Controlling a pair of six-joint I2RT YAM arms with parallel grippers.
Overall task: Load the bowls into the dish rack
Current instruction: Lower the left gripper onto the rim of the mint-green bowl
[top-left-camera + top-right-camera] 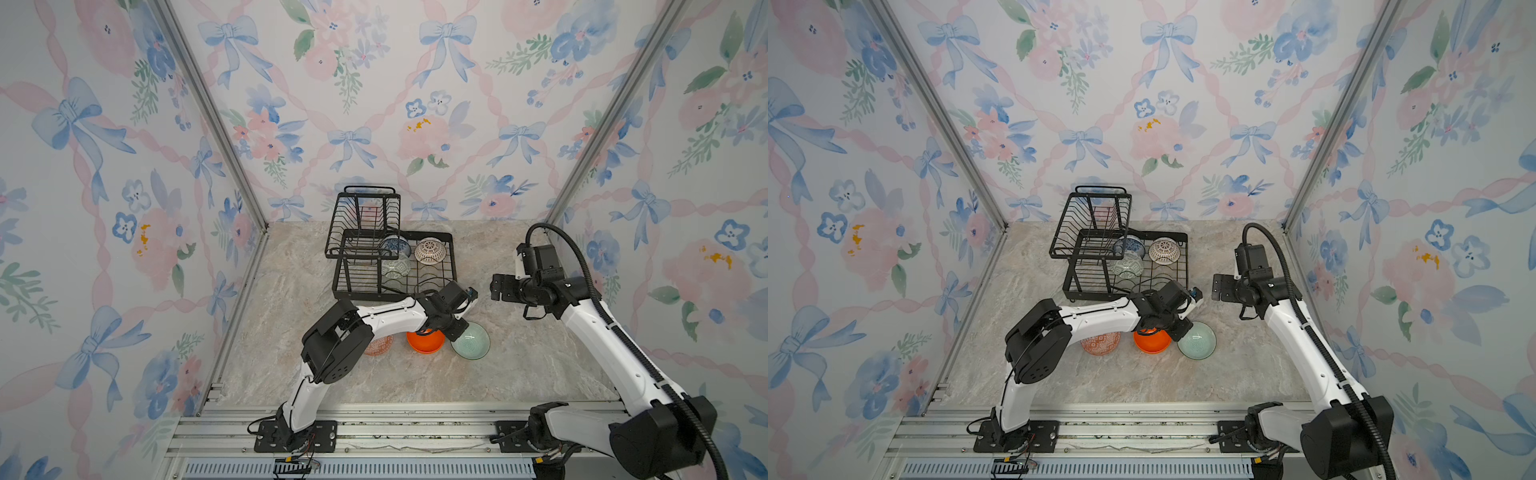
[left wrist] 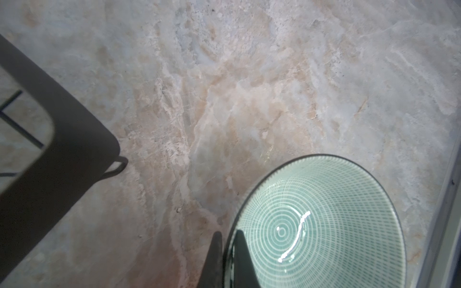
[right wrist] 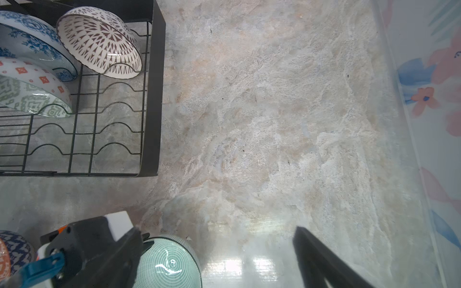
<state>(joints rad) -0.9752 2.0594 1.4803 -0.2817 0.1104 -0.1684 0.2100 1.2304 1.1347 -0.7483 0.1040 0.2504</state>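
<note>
One marble-look tabletop (image 1: 519, 365); black two-tier wire dish rack (image 3: 152, 99) at back, its lower slots propping glossy blue-white floral bowl (image 3: 30, 37), white-brown lattice bowl (image 3: 99, 42), grey-green patterned bowl (image 3: 15, 97). Right gripper (image 1: 496, 286) hovers spread wide, empty. Left gripper (image 2: 229, 259) pinches rim of ring-ribbed pale mint bowl (image 2: 311, 224) before rack, beside plain orange bowl (image 1: 1152, 343), orange-white geometric bowl (image 1: 1100, 343).

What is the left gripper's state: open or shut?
Shut on the mint bowl: in the left wrist view the left gripper pinches its rim, one finger inside, one outside.
</note>
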